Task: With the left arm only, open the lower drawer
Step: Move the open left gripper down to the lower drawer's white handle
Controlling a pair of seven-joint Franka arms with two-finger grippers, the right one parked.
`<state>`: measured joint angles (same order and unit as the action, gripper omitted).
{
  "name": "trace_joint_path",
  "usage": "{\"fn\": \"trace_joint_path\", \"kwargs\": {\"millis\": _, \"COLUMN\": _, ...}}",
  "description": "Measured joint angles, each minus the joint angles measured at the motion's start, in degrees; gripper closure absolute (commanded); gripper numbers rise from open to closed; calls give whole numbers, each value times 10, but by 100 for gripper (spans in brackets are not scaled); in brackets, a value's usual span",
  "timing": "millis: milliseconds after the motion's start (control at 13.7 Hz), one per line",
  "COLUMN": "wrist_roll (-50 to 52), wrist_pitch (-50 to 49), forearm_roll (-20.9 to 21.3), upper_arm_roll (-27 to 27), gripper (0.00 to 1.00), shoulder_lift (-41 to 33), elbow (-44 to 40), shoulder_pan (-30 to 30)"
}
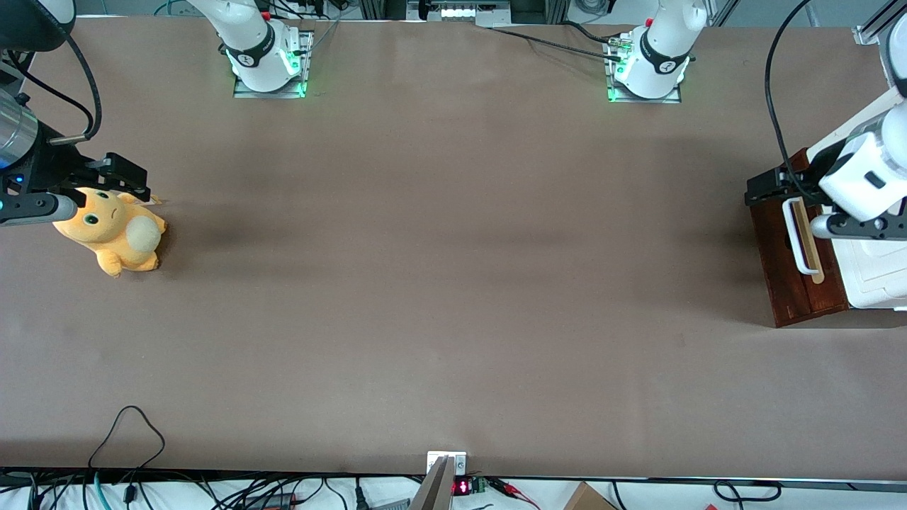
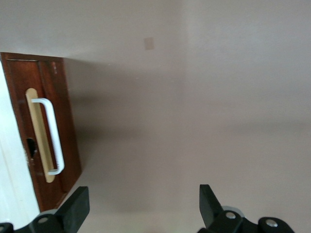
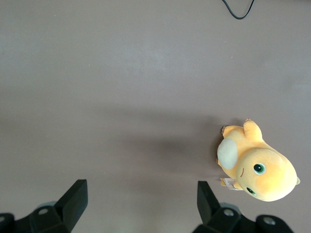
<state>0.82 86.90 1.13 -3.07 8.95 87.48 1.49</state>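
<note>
The lower drawer is sitting at the working arm's end of the counter, its dark reddish-brown front carrying a white bar handle on a pale wood strip; the front is reading as shut against the white cabinet, so no contents are showing. The left arm is hanging above the cabinet with its gripper above bare counter just in front of the drawer, fingers spread wide and gripping nothing, clear of the handle. An orange plush toy is lying at the parked arm's end, at 9 o'clock from the drawer in the front view.
</note>
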Motion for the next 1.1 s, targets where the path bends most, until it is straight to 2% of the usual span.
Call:
{"fn": "trace_joint_path", "kwargs": {"millis": 292, "wrist_roll": 1, "wrist_pitch": -1, "forearm_roll": 91, "upper_arm_roll": -22, "gripper": 0, "shoulder_lift": 31, "elbow": 16, "shoulder_pan": -15}}
{"fn": "trace_joint_path", "kwargs": {"millis": 585, "wrist_roll": 52, "wrist_pitch": 1, "forearm_roll": 154, "upper_arm_roll": -24, "gripper": 0, "shoulder_lift": 65, "elbow": 38, "shoulder_pan": -40}}
{"fn": "trace_joint_path", "kwargs": {"millis": 1096, "wrist_roll": 133, "wrist_pitch": 8, "forearm_roll": 339, "upper_arm_roll": -25, "gripper": 0, "shoulder_lift": 117, "elbow": 112, "shoulder_pan": -96}}
